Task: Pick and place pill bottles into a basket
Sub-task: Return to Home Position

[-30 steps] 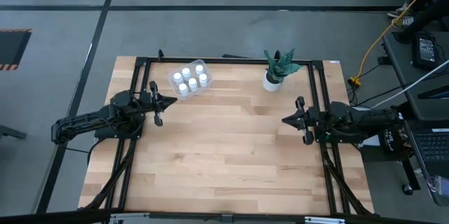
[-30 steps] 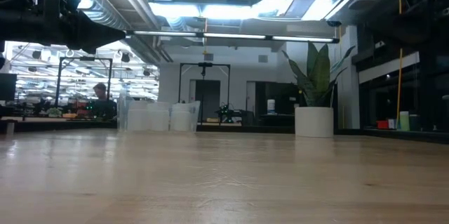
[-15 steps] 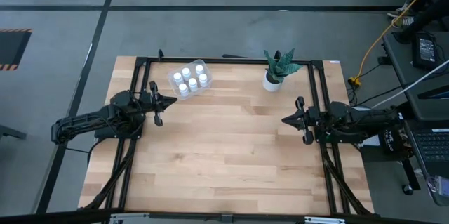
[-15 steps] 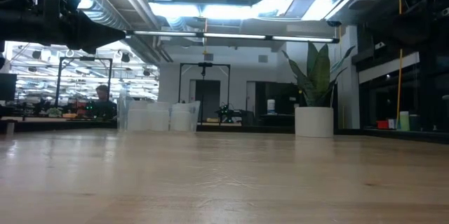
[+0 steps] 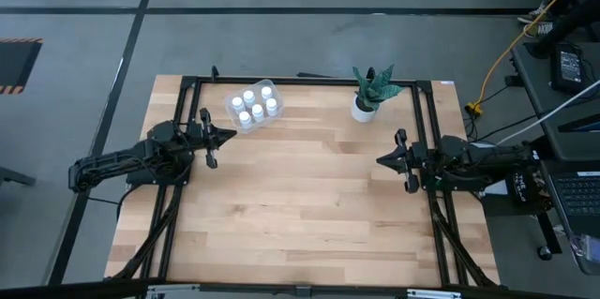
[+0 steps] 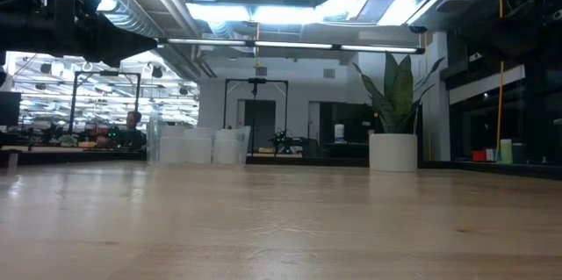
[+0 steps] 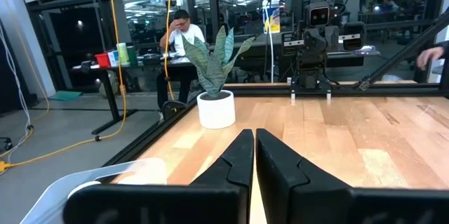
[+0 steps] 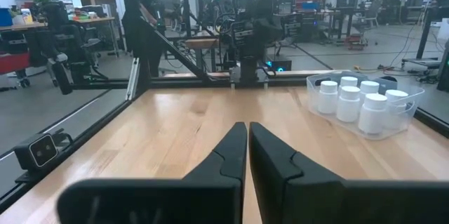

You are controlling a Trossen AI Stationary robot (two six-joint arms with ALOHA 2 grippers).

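We see all six pill bottles (image 5: 257, 111) standing inside the clear basket (image 5: 232, 112) near the table's (image 5: 309, 205) far left corner. Our left hand (image 5: 228, 136) hangs just beside the basket, clenched and empty. Our right hand (image 5: 382, 160) hangs at the table's right side near the plant pot (image 5: 363, 110), also clenched and empty.

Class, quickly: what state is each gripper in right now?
Left gripper: jaws closed, holding nothing.
Right gripper: jaws closed, holding nothing.
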